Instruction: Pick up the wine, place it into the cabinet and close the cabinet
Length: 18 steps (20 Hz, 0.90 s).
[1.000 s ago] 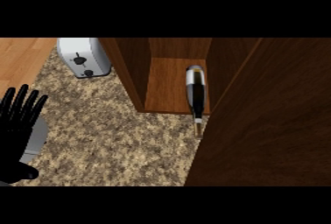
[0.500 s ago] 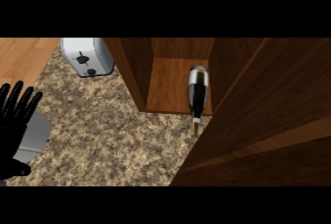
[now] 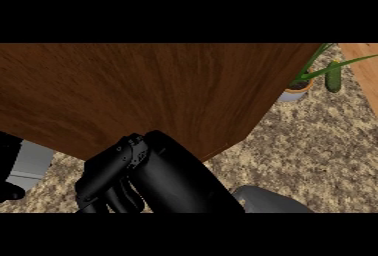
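The cabinet [image 3: 148, 95] fills most of the view, and the wine is hidden. Below it, the right hand [image 3: 140, 175] has its fingers [image 3: 111, 172] curled, holding nothing (left hand [image 3: 9, 170]: fingers' state unclear). A potted plant [image 3: 299, 87] stands right of the cabinet on the worktop [image 3: 310, 150].

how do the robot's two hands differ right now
The right hand shows large near the view's lower middle, its back toward the camera and its fingers curled downward just below the wooden cabinet door. The left hand is only a sliver at the left edge, too cut off to tell its pose. The right hand's grey forearm shows; a patch of the left's does too. Both hands are black.
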Tool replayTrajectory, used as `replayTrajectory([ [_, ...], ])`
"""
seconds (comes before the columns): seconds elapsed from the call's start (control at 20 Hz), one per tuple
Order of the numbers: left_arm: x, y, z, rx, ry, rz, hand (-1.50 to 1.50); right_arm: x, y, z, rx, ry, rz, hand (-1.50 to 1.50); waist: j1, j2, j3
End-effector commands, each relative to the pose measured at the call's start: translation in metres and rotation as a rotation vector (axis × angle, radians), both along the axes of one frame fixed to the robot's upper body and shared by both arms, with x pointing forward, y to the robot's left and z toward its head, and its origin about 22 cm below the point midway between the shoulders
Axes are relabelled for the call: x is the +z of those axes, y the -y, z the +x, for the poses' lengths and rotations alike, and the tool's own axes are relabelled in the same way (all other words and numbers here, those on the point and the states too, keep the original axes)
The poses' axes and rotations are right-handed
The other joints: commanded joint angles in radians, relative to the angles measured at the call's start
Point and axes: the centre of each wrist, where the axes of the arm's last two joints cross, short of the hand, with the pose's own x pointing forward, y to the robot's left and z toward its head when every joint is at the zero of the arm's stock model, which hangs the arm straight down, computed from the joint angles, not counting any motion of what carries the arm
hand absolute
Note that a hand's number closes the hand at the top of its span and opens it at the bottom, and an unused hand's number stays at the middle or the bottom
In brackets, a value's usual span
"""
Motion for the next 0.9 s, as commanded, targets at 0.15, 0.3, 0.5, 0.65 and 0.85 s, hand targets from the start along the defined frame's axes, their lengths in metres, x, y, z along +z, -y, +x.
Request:
replayTrajectory([
  [0.15, 0.004, -0.016, -0.003, 0.003, -0.003, -0.002, -1.50, 0.022, -0.040, 0.043, -0.049, -0.068, 0.050, 1.50, -0.008, 0.000, 0.002],
  [0.3, 0.003, -0.011, 0.000, 0.004, 0.000, 0.013, -1.50, 0.019, -0.030, 0.079, -0.054, -0.112, 0.070, 1.50, -0.013, 0.002, 0.002],
  [0.5, -0.019, -0.012, -0.023, 0.010, -0.014, 0.012, -1.50, 0.005, -0.019, 0.100, -0.084, -0.159, 0.103, 1.50, -0.015, 0.001, 0.002],
  [0.65, 0.002, -0.015, 0.000, 0.022, -0.012, 0.029, -1.50, -0.020, -0.012, 0.107, -0.117, -0.167, 0.081, 1.50, -0.026, 0.000, 0.003],
  [0.85, -0.005, -0.018, -0.012, 0.048, 0.006, 0.014, -1.50, -0.039, 0.009, 0.129, -0.136, -0.163, 0.037, 1.50, -0.025, -0.001, 0.003],
])
